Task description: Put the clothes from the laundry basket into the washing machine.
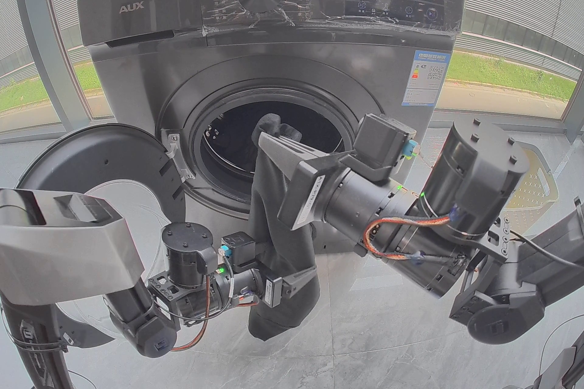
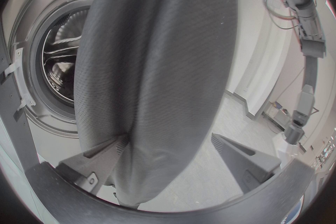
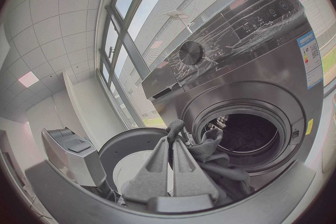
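Note:
A long dark grey garment [image 1: 274,214] hangs in front of the washing machine [image 1: 365,68], level with its open drum mouth [image 1: 231,135]. My right gripper [image 1: 266,138] is shut on the garment's top end, just before the opening; in the right wrist view the closed fingers [image 3: 171,140] pinch bunched cloth [image 3: 213,158]. Lower down, my left gripper [image 1: 298,284] is open at the garment's lower part. In the left wrist view the cloth [image 2: 157,60] drapes between the spread fingers [image 2: 105,154] and rests against one of them.
The round door [image 1: 91,165] is swung open to the left of the drum. A pale perforated basket [image 1: 538,183] stands on the floor to the right of the machine. Grey tiled floor [image 1: 377,317] lies in front, with windows behind.

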